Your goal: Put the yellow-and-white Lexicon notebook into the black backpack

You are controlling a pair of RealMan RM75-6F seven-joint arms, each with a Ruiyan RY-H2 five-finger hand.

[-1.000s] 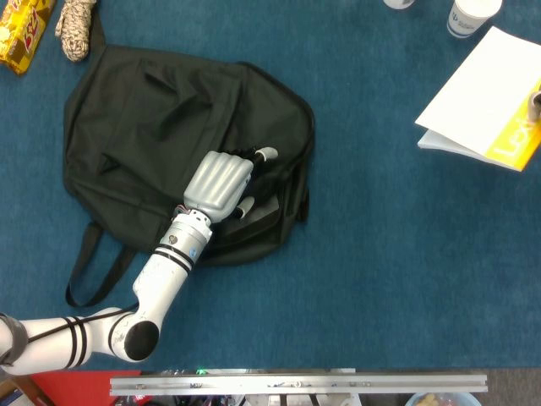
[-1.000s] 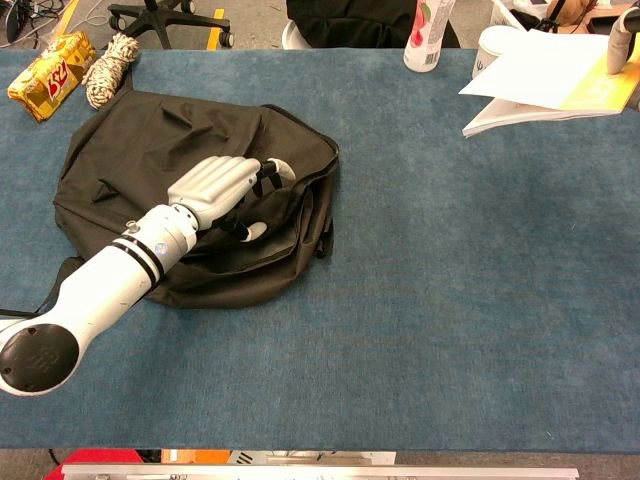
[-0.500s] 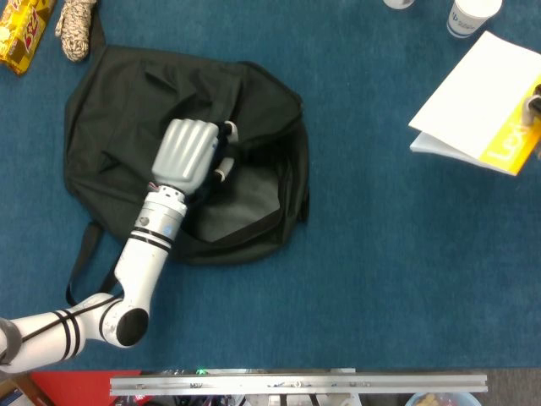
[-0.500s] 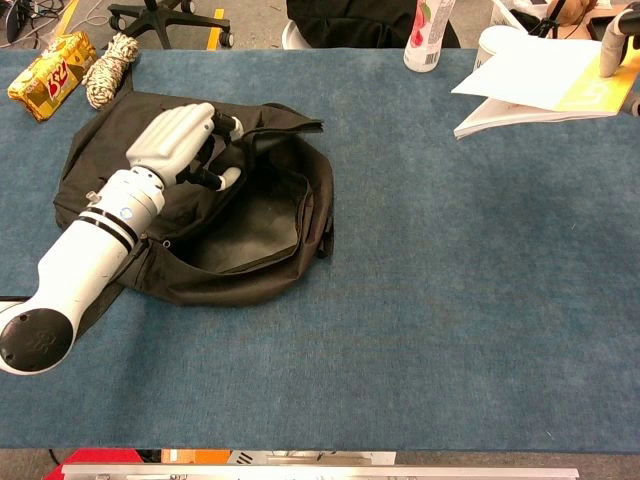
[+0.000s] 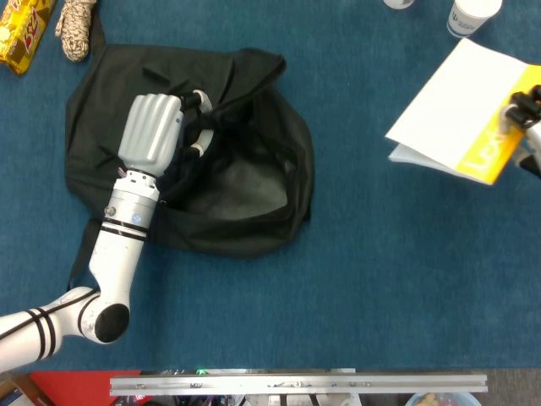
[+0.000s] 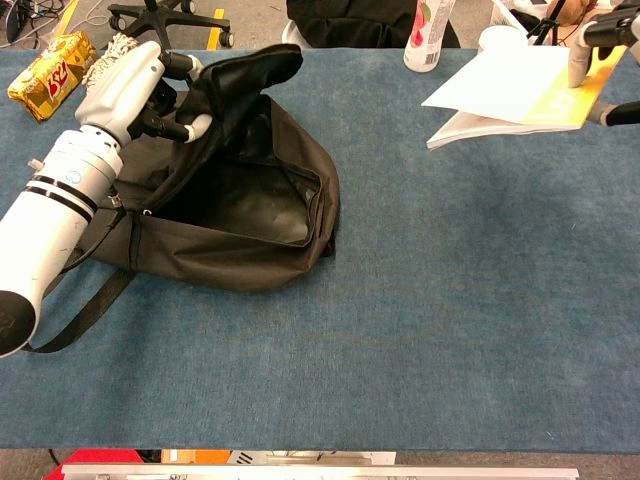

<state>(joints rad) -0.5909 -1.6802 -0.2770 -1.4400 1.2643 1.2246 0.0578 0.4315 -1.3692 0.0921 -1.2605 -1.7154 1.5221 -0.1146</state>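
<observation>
Left hand [image 5: 150,131] grips the backpack [image 5: 245,182] flap, mouth gaping toward the right. Right hand [image 5: 526,114] pinches the Lexicon notebook [image 5: 461,114] above the desk [image 5: 380,279], well right of that mouth.

Left hand [image 6: 135,85] gripping backpack [image 6: 250,200] flap

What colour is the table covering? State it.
Blue table covering; the chest view shows it best.

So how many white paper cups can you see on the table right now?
1. One white paper cup sits beyond the notebook at the far right; a bottle, left of it, is mostly cropped. More may be hidden.
</observation>
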